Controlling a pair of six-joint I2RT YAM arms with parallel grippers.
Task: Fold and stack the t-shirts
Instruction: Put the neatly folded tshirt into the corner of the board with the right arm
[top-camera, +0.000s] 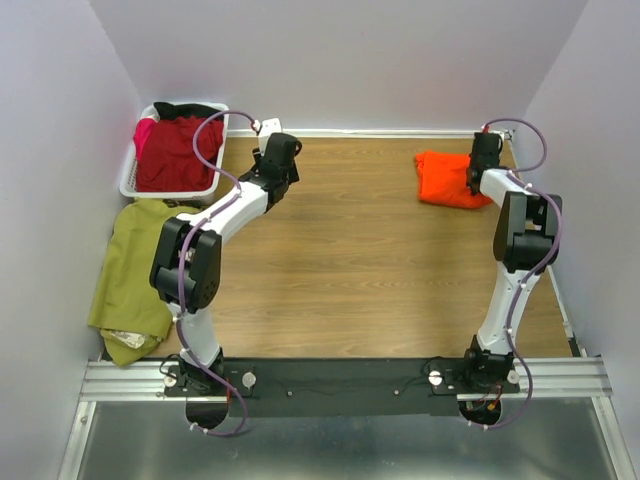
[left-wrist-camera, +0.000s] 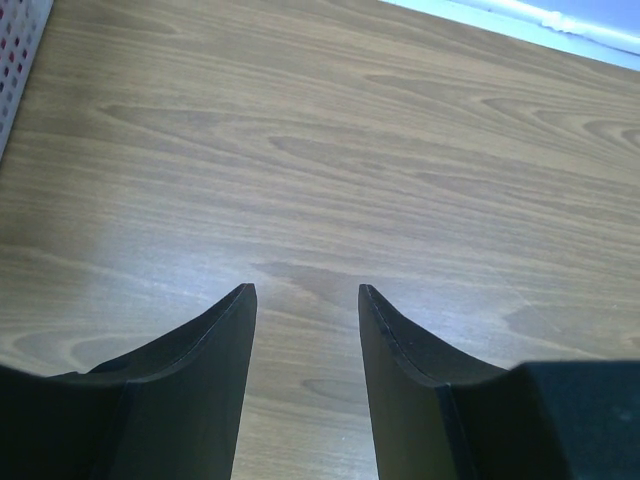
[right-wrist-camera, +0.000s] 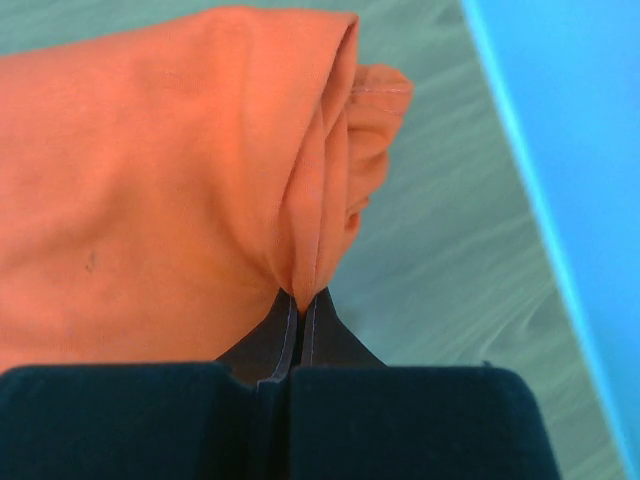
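A folded bright orange t-shirt (top-camera: 450, 178) lies at the far right of the wooden table. My right gripper (top-camera: 484, 160) is shut on a fold at its right edge; in the right wrist view the orange t-shirt (right-wrist-camera: 160, 180) bunches into the pinched fingertips of the right gripper (right-wrist-camera: 302, 296). A dark red t-shirt (top-camera: 178, 152) fills the white basket (top-camera: 132, 180) at the far left. An olive green t-shirt (top-camera: 132, 265) is spread below the basket. My left gripper (top-camera: 278, 152), seen from the wrist as the left gripper (left-wrist-camera: 307, 290), hangs open over bare wood, holding nothing.
The basket's slatted corner (left-wrist-camera: 15, 70) shows at the left edge of the left wrist view. White walls enclose the table on three sides; the right wall (right-wrist-camera: 570, 150) runs close beside the orange shirt. A metal rail (top-camera: 340, 378) carries both arm bases at the near edge.
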